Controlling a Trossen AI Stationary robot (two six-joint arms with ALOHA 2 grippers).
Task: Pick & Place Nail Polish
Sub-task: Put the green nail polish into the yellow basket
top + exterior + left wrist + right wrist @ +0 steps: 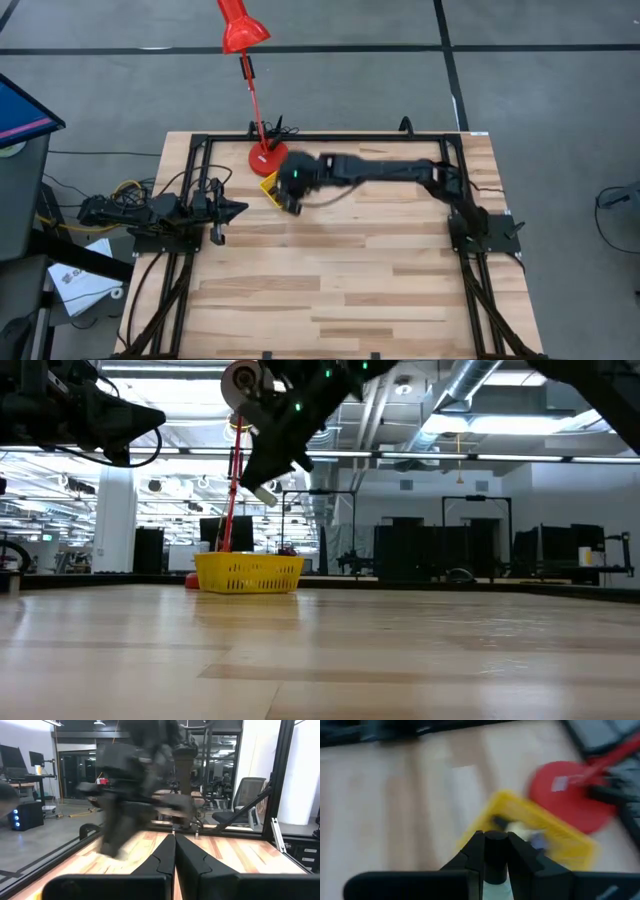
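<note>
My right gripper (290, 200) reaches across to the table's far left and is shut on a small nail polish bottle (495, 870) with a dark cap and a pale body. It hangs in the air beside and above the yellow tray (268, 187), which also shows in the low view (248, 572). The tray stands on the table and holds a few small bottles (532, 837). My left gripper (235, 210) is shut and empty, held well above the table at its left side; its closed fingers show in the left wrist view (174, 855). My right gripper pinches the bottle between its two fingers. The dark cap (495, 842) lies at the fingertips and the pale body (495, 885) reaches back between the fingers. The fingers slant downward toward the tray. The bottle (262, 495) is lifted well clear of the table.
A red desk lamp stands with its round base (268, 157) right behind the tray, its stem and shade (240, 30) leaning toward the far edge. Black frame rails (330, 137) run along the table's far and side edges. Bare wood (340, 280) fills the near half.
</note>
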